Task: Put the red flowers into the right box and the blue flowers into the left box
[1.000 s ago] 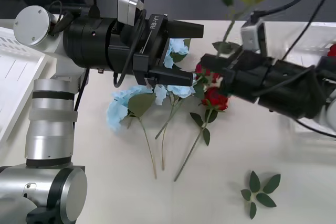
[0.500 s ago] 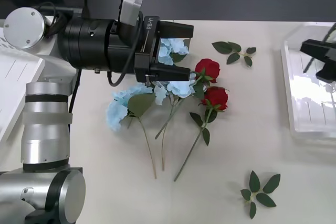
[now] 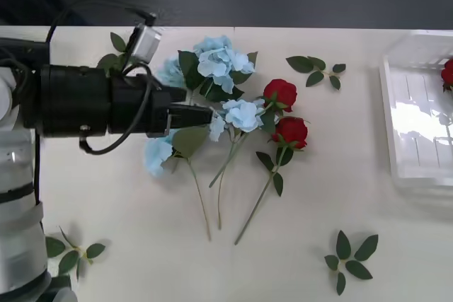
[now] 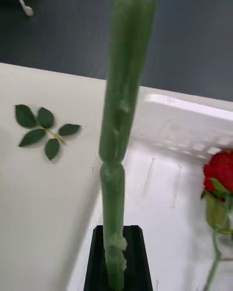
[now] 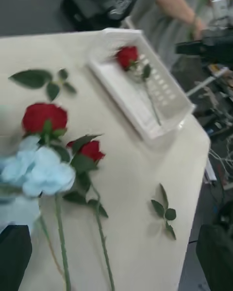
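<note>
Two red flowers lie mid-table beside the blue flowers, also in the left wrist view. My left gripper reaches in from the left, open, its tips at the blue flowers' leaves. The right box holds one red flower. Over that box, my right gripper is shut on a thick green stem whose bloom is out of view. The left box is out of view.
Bloomless leaf sprigs lie at the back, front right, front left and by the left arm. The table's far edge runs behind the flowers. A person stands beyond the box's end of the table in the left wrist view.
My right arm carried its stem rightward from the table's middle and left the front view. The left arm dropped and drew back to the left, gripper still at the blue flowers.
</note>
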`<move>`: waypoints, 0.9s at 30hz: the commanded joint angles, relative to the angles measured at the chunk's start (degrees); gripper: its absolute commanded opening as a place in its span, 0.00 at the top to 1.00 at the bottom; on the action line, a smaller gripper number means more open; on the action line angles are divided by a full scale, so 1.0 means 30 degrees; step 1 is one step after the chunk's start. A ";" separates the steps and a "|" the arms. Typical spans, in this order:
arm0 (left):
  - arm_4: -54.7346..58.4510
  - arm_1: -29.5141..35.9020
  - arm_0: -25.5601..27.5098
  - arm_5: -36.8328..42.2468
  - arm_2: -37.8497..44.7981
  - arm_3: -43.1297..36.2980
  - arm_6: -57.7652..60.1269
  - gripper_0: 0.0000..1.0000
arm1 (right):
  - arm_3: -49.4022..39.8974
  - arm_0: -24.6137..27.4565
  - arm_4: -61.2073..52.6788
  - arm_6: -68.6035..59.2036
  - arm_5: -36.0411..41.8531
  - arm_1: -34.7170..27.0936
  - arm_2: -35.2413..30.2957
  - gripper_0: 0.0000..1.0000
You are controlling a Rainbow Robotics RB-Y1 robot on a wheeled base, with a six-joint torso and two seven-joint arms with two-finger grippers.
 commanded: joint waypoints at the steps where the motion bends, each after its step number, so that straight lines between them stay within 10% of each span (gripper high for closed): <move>1: -0.3003 0.0068 0.1728 -0.0131 -0.0866 -0.3375 0.2982 0.00 | 0.0910 -0.1125 0.1574 -0.0810 0.1631 0.0798 0.0089 1.00; 27: -1.7007 0.0097 0.2519 0.1158 -0.8424 -0.1647 1.5198 0.00 | 0.0529 -0.1857 0.8751 -1.1093 0.4941 0.3464 0.3107 1.00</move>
